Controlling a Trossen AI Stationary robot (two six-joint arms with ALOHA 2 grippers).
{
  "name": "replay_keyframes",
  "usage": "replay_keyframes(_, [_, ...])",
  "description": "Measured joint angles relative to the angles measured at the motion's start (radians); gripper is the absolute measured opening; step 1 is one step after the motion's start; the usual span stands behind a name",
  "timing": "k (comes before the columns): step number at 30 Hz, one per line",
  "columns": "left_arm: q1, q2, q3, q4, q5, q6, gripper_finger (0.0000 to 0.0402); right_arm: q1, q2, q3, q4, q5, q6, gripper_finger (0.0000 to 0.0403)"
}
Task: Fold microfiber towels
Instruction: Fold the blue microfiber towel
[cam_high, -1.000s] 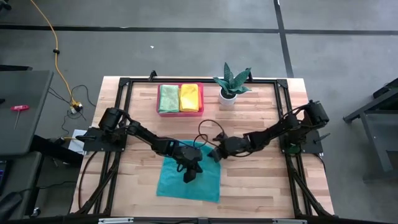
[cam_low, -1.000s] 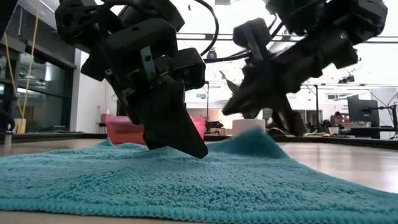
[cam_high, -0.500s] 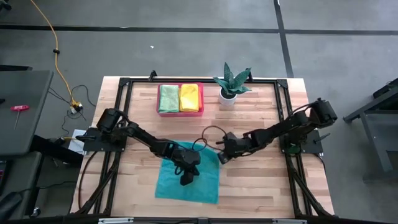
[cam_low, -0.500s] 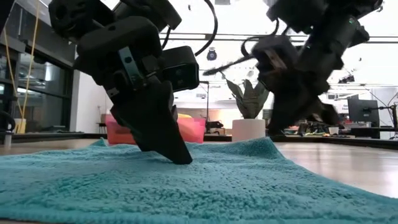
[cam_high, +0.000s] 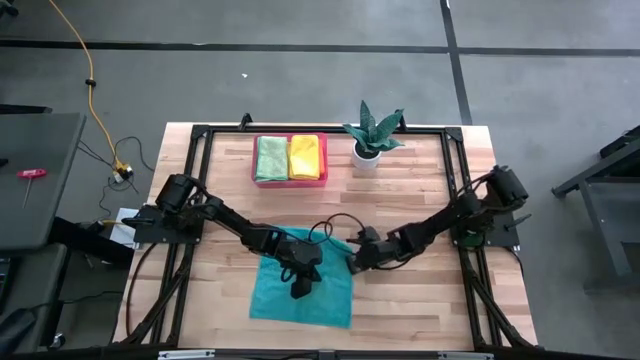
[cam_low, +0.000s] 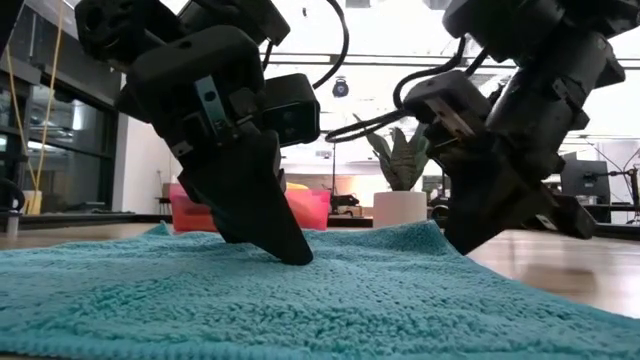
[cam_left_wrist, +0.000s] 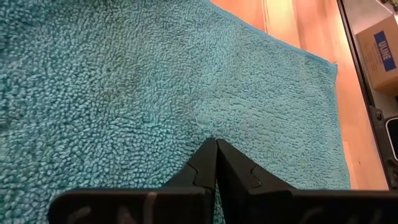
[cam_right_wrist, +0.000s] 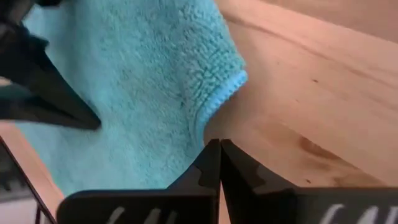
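Note:
A teal microfiber towel (cam_high: 322, 300) lies spread out on the wooden table near its front edge. My left gripper (cam_high: 297, 291) is shut, its tips down on the middle of the towel (cam_left_wrist: 124, 93). My right gripper (cam_high: 352, 266) is also shut. It points steeply down at the table just beside the towel's right edge, close to the far right corner (cam_right_wrist: 239, 78). A light green towel (cam_high: 271, 158) and a yellow one (cam_high: 305, 157) lie folded in a pink tray (cam_high: 290, 183) at the back. My left gripper presses its shut fingertips (cam_left_wrist: 216, 149) down on the teal towel's middle (cam_left_wrist: 214, 127), slanting down from the table's far left. The towel lies flat on the table under them. My right gripper's shut tips (cam_right_wrist: 213, 149) stand by the towel's right hem (cam_right_wrist: 205, 118); whether they touch it I cannot tell.
A potted plant (cam_high: 368, 140) in a white pot stands to the right of the pink tray at the back. Bare wood lies to the right of the towel (cam_high: 420, 300) and to its left (cam_high: 200, 290). A black frame runs round the table's edges.
The towel's far right corner, raised in a peak under my right gripper a second ago, has dropped but still stands up a little. My right gripper has tipped steeper, sunk and shifted a little toward the near edge, ending beside the towel's right edge. My left gripper has stayed pressed on the towel.

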Motion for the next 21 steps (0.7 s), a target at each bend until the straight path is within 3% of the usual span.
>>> replay_keyframes(9, [0.0,0.0,0.0,0.006,-0.001,0.001,0.0,-0.081,0.011,-0.004,0.05,0.242,-0.096,0.0])
replay_keyframes(18, [0.0,0.0,-0.001,0.017,-0.002,0.004,0.0,-0.154,0.013,-0.006,0.232,0.19,-0.174,0.0])
replay_keyframes(21, [0.0,0.0,-0.001,0.017,-0.002,0.004,0.0,-0.173,0.008,-0.005,0.274,0.111,-0.231,0.0])
